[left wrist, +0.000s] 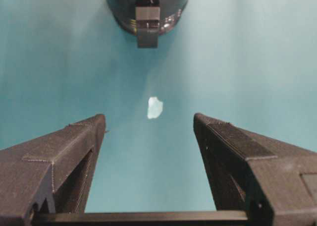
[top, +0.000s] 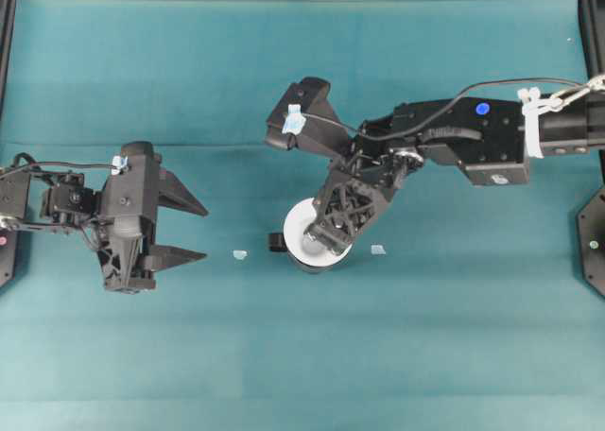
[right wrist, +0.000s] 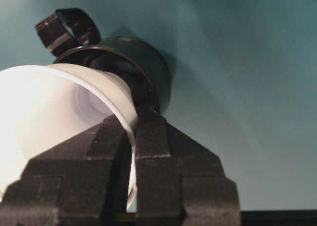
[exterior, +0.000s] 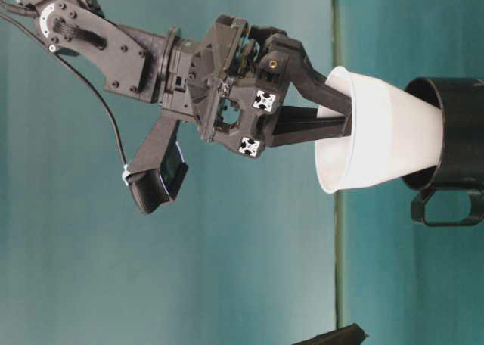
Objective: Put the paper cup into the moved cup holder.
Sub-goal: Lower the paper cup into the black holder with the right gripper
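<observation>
Pinched by its rim in the right hand point(right wrist: 132, 151), one finger inside and one outside: the paper cup point(exterior: 378, 129), its narrow base lowered into the black cup holder point(exterior: 454, 125) on the teal table point(top: 454, 336), apparently not fully seated. Parked well apart, spread wide and holding nothing: the left hand point(left wrist: 148, 132).

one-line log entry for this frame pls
phase: inserting | right gripper: shut on paper cup wall | paper cup: tilted, base inside cup holder, not seated | left gripper: open, idle, apart
</observation>
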